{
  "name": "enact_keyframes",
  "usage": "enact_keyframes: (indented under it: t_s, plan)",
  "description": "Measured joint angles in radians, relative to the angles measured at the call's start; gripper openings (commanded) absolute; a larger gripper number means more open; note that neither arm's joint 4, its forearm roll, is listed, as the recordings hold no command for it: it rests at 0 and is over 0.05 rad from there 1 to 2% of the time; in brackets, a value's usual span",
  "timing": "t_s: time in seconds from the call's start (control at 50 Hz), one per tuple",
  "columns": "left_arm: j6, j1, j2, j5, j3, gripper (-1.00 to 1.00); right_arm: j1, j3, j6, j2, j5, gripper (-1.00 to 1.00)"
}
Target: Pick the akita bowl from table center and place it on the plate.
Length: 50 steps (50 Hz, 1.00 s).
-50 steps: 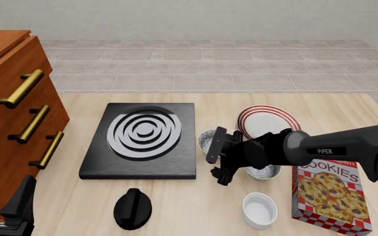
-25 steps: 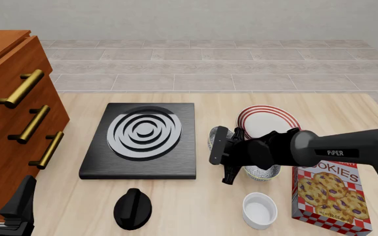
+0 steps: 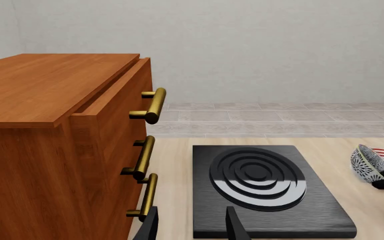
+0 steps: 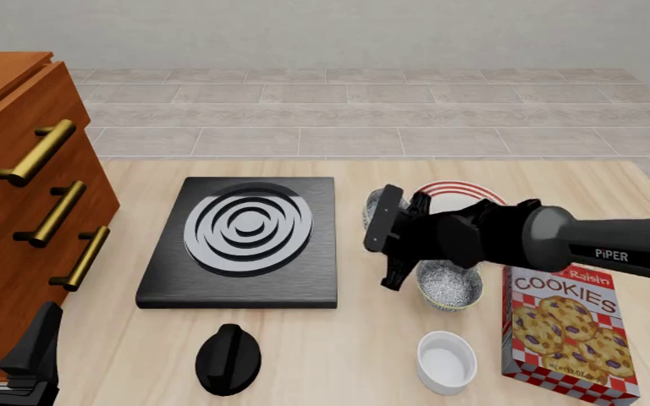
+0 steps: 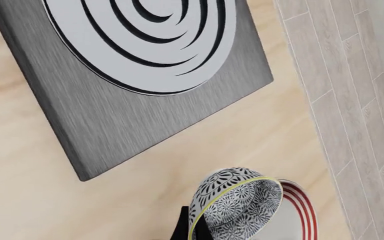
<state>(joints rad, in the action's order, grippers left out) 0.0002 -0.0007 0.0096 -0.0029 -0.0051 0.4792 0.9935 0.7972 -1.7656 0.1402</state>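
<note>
The akita bowl [image 4: 384, 205] hangs tipped on its side above the table, at the left edge of the plate [image 4: 462, 193]. My right gripper [image 4: 379, 223] is shut on its rim. In the right wrist view the akita bowl [image 5: 235, 202] shows its dark patterned outside, yellow-green rim and speckled inside, with the red-striped plate [image 5: 301, 210] just behind it. The left wrist view catches the akita bowl [image 3: 366, 162] at its right edge. My left gripper [image 4: 4, 340] rests open at the near left corner, its fingers [image 3: 235, 224] empty.
A similar speckled bowl [image 4: 449, 284] sits under the right arm. Near it are a white ramekin [image 4: 447, 361] and a cookies box [image 4: 568, 328]. A black stove [image 4: 245, 240] lies centre left, a black knob [image 4: 228, 358] in front, a wooden drawer cabinet [image 4: 26, 194] at the left.
The right gripper has lifted the akita bowl off the table and carried it up and rightward to the plate's edge; the bowl now tilts on its side. The left arm is still.
</note>
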Motion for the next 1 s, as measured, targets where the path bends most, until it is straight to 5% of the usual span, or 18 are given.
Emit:
enact_keyframes:
  t_s: [1.0]
  plan:
    - [0.0,0.0,0.0,0.0,0.0,1.0,-0.311,0.115,-0.116,-0.026,-0.021,-1.0]
